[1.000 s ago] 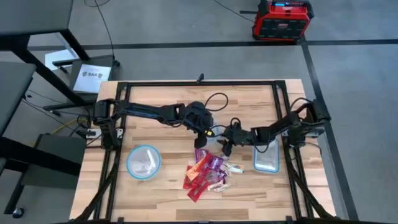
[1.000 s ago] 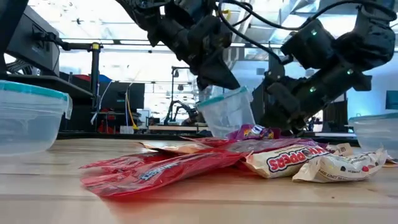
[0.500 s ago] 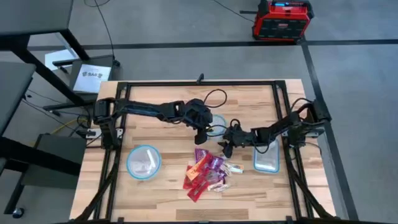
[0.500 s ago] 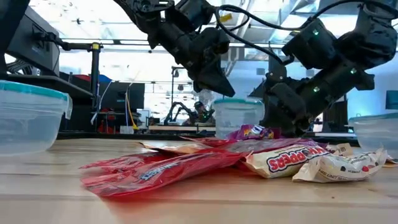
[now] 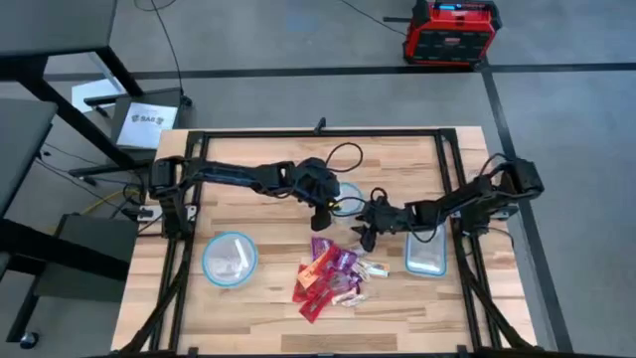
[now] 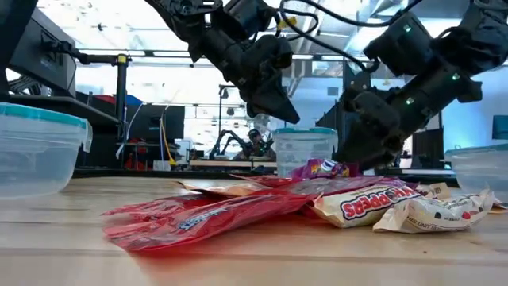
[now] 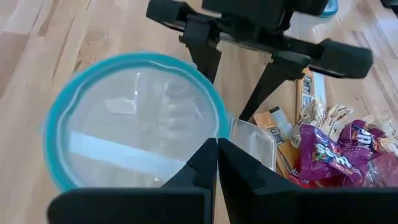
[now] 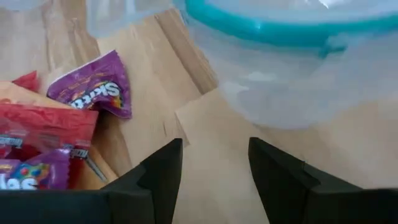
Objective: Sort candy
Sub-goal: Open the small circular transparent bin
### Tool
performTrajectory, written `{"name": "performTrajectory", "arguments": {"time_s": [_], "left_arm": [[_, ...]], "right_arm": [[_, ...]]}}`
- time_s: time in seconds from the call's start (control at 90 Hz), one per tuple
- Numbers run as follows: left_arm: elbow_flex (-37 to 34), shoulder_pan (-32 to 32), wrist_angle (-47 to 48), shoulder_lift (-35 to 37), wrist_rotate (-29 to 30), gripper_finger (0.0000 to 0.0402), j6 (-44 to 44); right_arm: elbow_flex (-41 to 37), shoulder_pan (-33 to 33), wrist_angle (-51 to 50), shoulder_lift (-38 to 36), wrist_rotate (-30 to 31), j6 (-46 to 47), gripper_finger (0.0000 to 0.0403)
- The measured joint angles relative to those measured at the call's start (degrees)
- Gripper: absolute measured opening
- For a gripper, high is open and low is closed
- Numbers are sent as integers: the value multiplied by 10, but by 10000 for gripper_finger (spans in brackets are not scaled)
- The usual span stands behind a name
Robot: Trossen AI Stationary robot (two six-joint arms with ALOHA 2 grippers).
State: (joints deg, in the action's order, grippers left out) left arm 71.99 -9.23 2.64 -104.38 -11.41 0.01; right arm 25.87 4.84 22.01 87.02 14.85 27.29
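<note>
The candy (image 5: 333,273) lies in a loose heap of red, purple, orange and whitish wrappers on the table's near middle (image 6: 262,205). Just behind it a clear round bowl with a bluish rim (image 5: 348,196) stands upright on its base (image 6: 305,147). My left gripper (image 7: 216,149) is shut and empty, hovering just above the bowl's rim (image 7: 74,106) at its left side (image 6: 287,115). My right gripper (image 8: 214,168) is open over bare wood between the bowl and a purple candy (image 8: 93,90), at the heap's back edge.
A second round bowl (image 5: 230,260) stands at the near left and looms large in the low view (image 6: 36,151). A clear rectangular tub (image 5: 425,251) sits to the right of the heap. Black frame rails (image 5: 179,288) run along the table's sides.
The middle bowl, tilted below my left gripper a second ago, now stands upright on the table. My left gripper has drawn back a little toward the table's left, uncovering the bowl in the high view. My right arm's wrist has risen slightly.
</note>
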Motion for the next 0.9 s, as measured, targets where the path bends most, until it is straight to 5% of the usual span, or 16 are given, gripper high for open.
{"name": "performTrajectory", "arguments": {"time_s": [0.467, 0.9], "left_arm": [[32, 43, 175, 113, 93, 0, -52], [-8, 50, 133, 27, 120, 0, -41]], "right_arm": [[0, -5, -36, -7, 1, -10, 170], [0, -5, -32, -7, 2, -19, 170]]}}
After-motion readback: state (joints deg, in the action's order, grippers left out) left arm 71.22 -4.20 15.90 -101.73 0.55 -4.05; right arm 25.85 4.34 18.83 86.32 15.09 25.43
